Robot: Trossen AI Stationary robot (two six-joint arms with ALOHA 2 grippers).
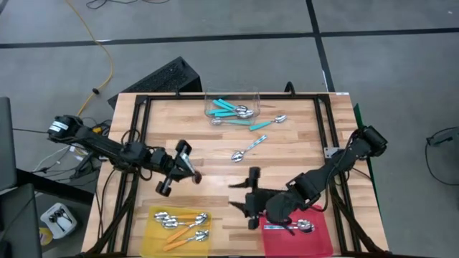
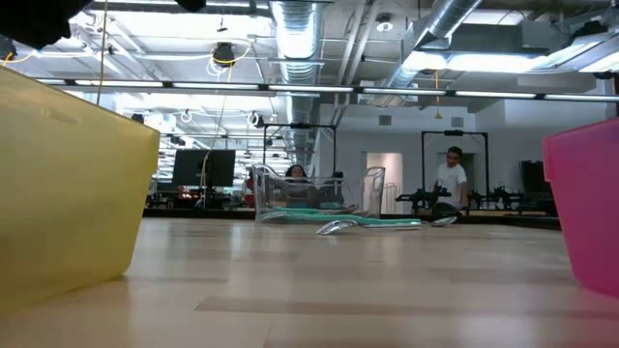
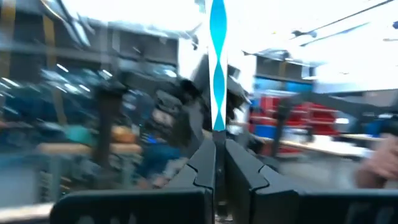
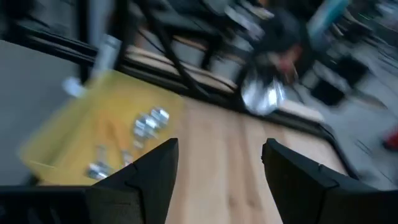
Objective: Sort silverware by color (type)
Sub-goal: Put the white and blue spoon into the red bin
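Blue-and-white patterned spoon (image 3: 217,68) stands pinched upright in the left gripper (image 1: 188,170), while the right gripper (image 1: 251,192), spread empty, hovers beside it.

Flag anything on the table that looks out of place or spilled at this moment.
Several spoons lie loose on the bare wood outside the clear tub: a teal-handled spoon just beside it and a silver spoon nearer mid-table. The yellow tray holds orange-handled spoons. The left gripper is shut on a blue-and-white patterned handle. Nothing looks damaged.
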